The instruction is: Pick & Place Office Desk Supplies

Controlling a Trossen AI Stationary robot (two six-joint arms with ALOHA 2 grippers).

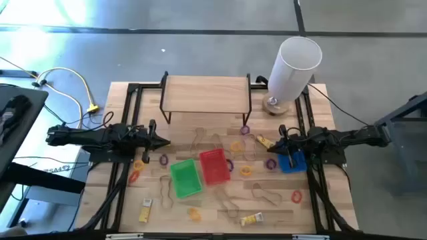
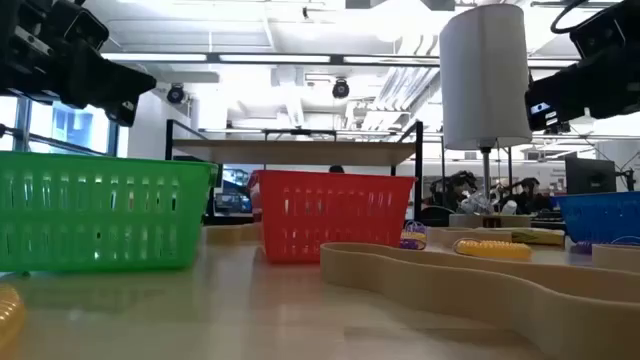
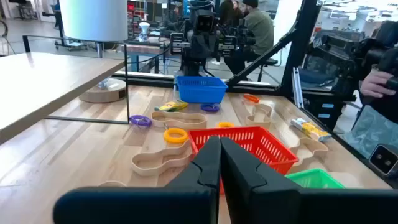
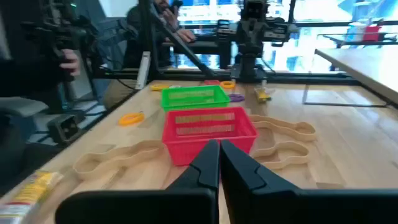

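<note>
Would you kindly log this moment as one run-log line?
left gripper: shut, empty, raised | right gripper: shut, empty, raised | green basket, red basket: mid-table

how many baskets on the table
3: green basket left of centre, red basket just off its right side, blue basket under the right gripper. None seems hidden.

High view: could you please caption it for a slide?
Both arms wait with shut grippers beside green basket, red basket and scattered rings.

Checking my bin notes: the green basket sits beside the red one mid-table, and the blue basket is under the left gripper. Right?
Not quite. The blue basket lies under the right gripper, not the left, as the high view shows. The green basket does sit beside the red basket mid-table.
</note>
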